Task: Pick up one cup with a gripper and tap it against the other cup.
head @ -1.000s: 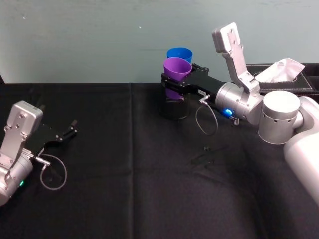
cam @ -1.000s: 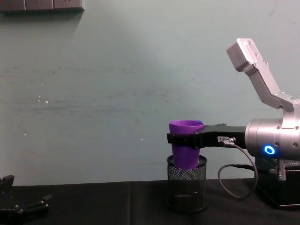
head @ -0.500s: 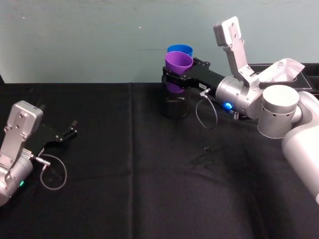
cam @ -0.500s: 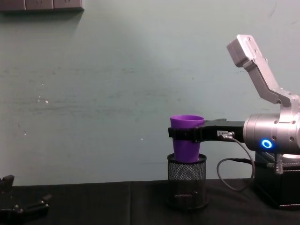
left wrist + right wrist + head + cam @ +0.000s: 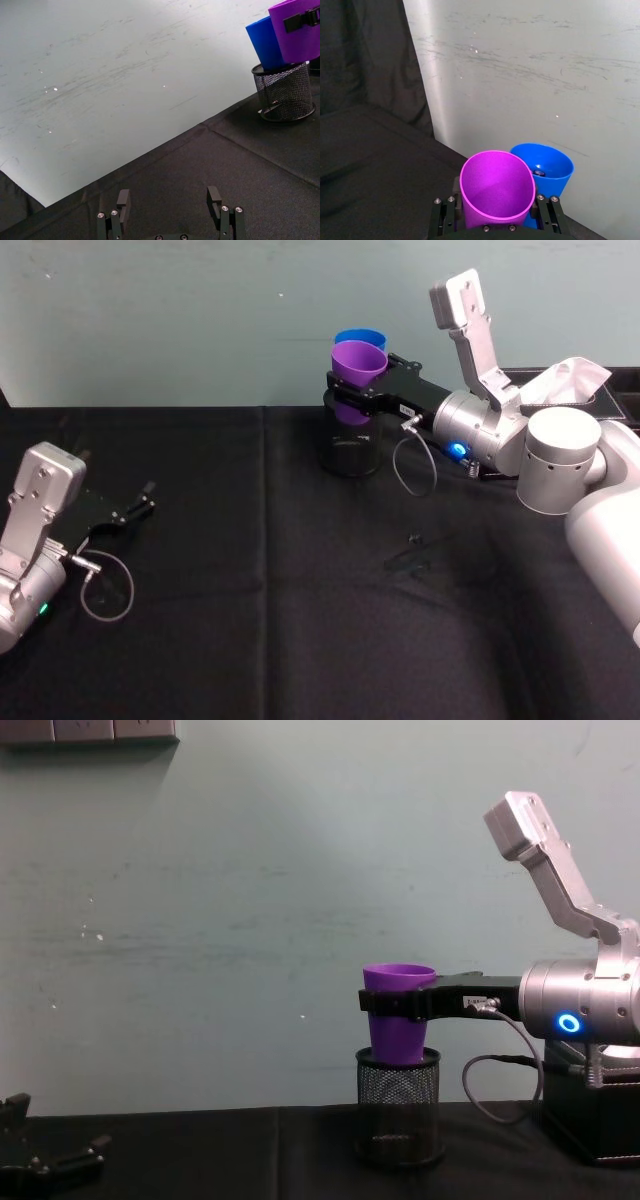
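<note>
Cups, two: right gripper [image 5: 358, 390] grips purple cup [image 5: 358, 362] beside blue cup [image 5: 360, 338] (left gripper [image 5: 145, 500] wide).

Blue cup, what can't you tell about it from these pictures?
Head view: most of the blue cup sits behind the purple cup held by the right claw.
Left wrist view: the mesh holder hides its base.
Right wrist view: the purple cup overlaps it, so touching is unclear.
</note>
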`<state>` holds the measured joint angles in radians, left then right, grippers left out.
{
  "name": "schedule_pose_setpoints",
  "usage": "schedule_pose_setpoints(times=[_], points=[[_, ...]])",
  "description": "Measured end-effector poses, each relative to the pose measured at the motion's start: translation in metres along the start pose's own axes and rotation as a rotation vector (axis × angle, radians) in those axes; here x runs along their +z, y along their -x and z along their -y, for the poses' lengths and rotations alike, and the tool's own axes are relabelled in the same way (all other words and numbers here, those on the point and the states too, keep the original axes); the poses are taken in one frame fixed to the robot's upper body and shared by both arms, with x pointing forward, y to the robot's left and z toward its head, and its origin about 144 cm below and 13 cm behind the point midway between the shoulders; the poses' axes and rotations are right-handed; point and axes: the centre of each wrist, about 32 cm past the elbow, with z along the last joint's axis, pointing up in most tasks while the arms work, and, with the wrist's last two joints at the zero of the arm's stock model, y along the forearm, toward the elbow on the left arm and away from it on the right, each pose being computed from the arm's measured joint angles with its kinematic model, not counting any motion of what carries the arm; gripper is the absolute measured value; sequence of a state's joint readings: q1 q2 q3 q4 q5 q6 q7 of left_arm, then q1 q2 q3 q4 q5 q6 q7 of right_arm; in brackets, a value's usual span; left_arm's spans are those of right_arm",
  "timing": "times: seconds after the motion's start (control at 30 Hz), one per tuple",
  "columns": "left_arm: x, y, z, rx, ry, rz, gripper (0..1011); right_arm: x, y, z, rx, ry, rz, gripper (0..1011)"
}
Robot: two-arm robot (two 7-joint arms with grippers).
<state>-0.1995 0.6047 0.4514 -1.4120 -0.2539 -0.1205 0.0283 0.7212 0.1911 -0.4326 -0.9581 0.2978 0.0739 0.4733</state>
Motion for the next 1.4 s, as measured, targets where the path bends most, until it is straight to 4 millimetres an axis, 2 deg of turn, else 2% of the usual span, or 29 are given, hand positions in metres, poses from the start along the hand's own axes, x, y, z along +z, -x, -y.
schedule_pose_setpoints(times=[1.4], points=[[0.0, 0.0, 0.0, 0.0, 0.0, 0.0, 1000, -0.0004, 0.0003, 0.0002, -0.001, 0.0, 0.001, 723]])
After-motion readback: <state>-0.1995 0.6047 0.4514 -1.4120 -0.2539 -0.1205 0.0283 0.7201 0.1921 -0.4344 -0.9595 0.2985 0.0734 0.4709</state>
